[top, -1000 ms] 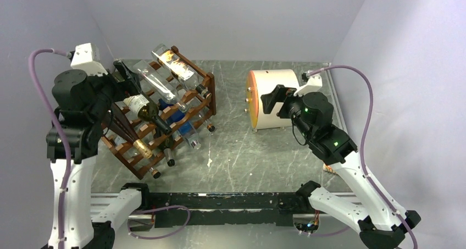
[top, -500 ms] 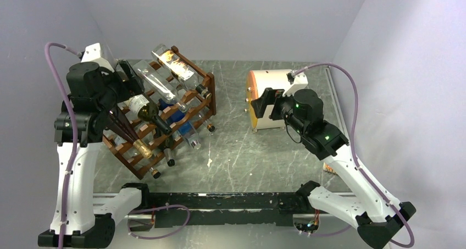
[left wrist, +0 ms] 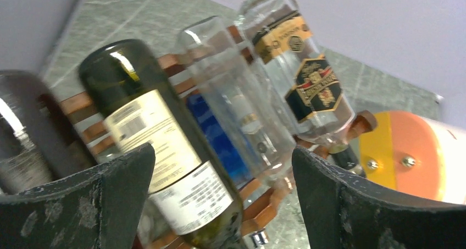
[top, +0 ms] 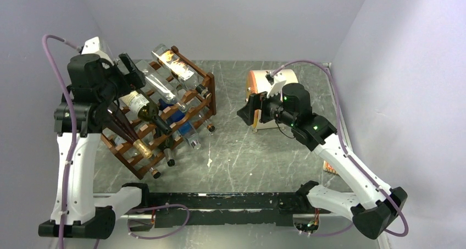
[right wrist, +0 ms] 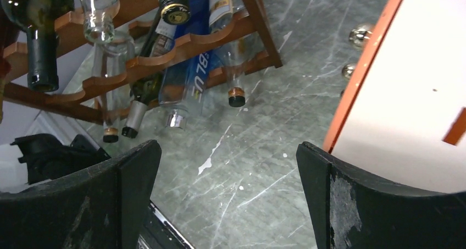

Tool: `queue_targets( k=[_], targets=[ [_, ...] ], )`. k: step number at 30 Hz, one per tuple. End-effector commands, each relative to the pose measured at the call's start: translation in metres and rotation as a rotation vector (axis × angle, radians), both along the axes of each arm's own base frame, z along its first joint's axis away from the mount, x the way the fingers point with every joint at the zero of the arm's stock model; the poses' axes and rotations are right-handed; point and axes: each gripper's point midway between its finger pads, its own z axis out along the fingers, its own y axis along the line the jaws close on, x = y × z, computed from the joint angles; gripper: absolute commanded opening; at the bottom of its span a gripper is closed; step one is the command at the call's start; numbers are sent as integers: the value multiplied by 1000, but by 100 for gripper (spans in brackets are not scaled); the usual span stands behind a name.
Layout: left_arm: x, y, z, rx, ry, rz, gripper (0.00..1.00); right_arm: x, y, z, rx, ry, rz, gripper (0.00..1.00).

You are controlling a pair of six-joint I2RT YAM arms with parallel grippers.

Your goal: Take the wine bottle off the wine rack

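Observation:
The reddish-brown wine rack (top: pixel 211 95) stands tilted on the left of the table, with several bottles lying in it. A dark green wine bottle (top: pixel 144 107) with a white label lies in its upper left part, base toward my left gripper (top: pixel 129 73). In the left wrist view that bottle (left wrist: pixel 159 144) lies between and beyond the wide-apart jaws of the left gripper (left wrist: pixel 222 153), which holds nothing. My right gripper (top: pixel 248 112) hangs open over mid-table and faces the rack's neck side (right wrist: pixel 181 45). Bare table shows between the right gripper (right wrist: pixel 228 147) jaws.
A cream drum (top: pixel 258 81) with an orange face stands right behind my right arm. Clear bottles (left wrist: pixel 308 78) and a blue-labelled one (right wrist: pixel 192 78) fill neighbouring slots. Bottle necks stick out toward mid-table. Walls close in on the left, back and right; a black rail (top: pixel 220 202) runs along the near edge.
My right gripper has swung left, away from the drum and toward the rack. My left arm has come down a little and its gripper has shifted right, over the bottle bases.

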Motion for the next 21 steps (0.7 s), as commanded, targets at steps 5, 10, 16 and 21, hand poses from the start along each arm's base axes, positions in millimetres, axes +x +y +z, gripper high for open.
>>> queue_targets(
  k=[5, 10, 16, 21],
  targets=[
    [-64, 69, -4, 179, 59, 324, 99, -4, 19, 9, 42, -39, 124, 100],
    [-86, 90, -23, 186, 145, 479, 99, -3, 16, -3, -1, -45, 128, 100],
    [-94, 101, -37, 182, 186, 582, 99, -6, 8, -10, -28, -67, 114, 100],
    [-81, 93, -53, 142, 189, 559, 99, -12, 8, -21, -22, -57, 133, 100]
  ],
)
